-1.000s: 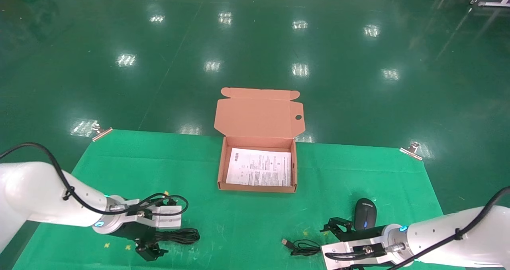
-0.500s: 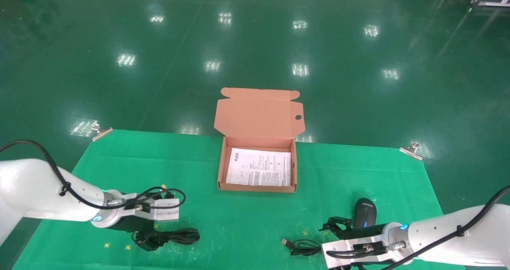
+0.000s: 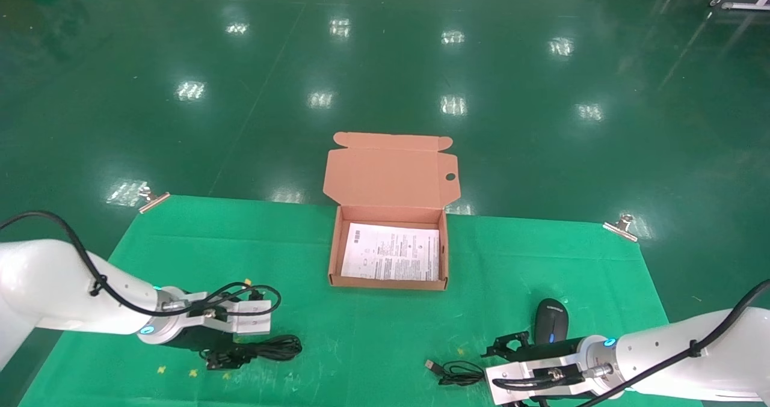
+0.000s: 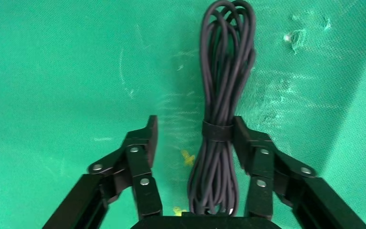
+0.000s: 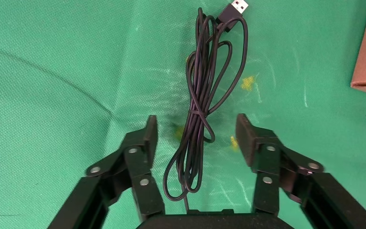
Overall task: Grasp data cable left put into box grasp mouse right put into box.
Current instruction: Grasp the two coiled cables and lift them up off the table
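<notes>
Data cable [image 3: 272, 348] lies on the green counter [image 3: 361, 335] near the robot's left side, and the left pincer [image 4: 194, 138] sits low over it, spread wide, with the tied middle of the bundle between its two fingers, one finger touching the strap. To do this step well, I think the pincer should squeeze right at that strap so all the loops lift together, then carry them to the open box [image 3: 332, 257], which stands well apart in the middle. The right pincer [image 5: 195, 133] is closing over the mouse's thin cord [image 5: 201, 102], just beside the mouse [image 3: 552, 321].
</notes>
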